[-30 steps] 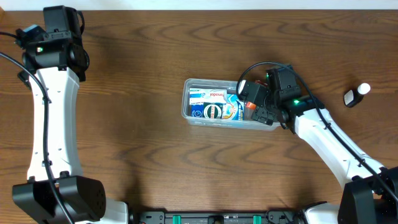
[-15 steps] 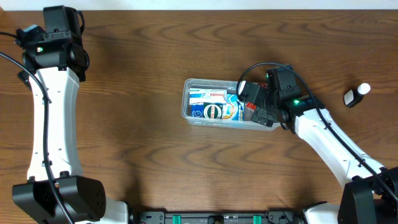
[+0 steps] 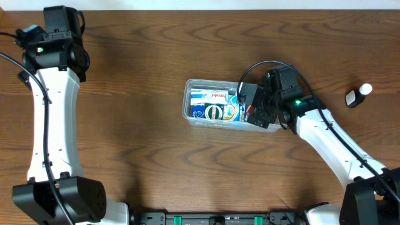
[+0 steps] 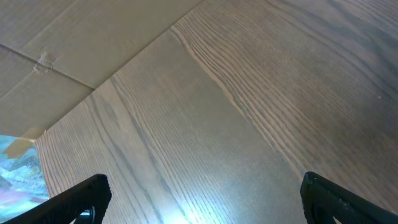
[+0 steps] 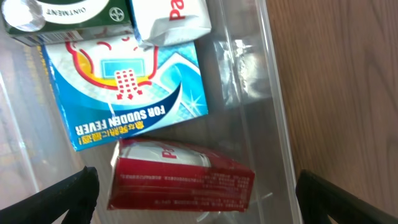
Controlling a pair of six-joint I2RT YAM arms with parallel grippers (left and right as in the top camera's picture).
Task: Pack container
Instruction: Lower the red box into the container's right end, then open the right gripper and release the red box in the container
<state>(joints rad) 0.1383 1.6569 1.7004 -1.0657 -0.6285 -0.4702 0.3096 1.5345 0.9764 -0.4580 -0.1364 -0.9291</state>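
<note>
The container (image 3: 187,107) is a clear plastic bin in the middle of the table. It holds a blue box (image 5: 124,93), a green ointment box (image 5: 68,18), a white and red packet (image 5: 168,18) and a red box (image 5: 186,177) at its right end. My right gripper (image 5: 199,202) hangs open over that end, one finger on each side of the red box with a gap on both sides. In the overhead view the right gripper (image 3: 252,106) covers the bin's right end. My left gripper (image 4: 202,199) is open over bare wood at the far left.
A small black and white bottle (image 3: 358,95) lies on the table to the right of the bin. The left arm (image 3: 53,69) stretches along the left side. The bin's clear wall (image 5: 280,124) runs close beside my right finger. A pale surface borders the table's far edge.
My right gripper has shifted and turned slightly over the bin's right end. The red box lies free between its fingers. The left arm has not moved.
</note>
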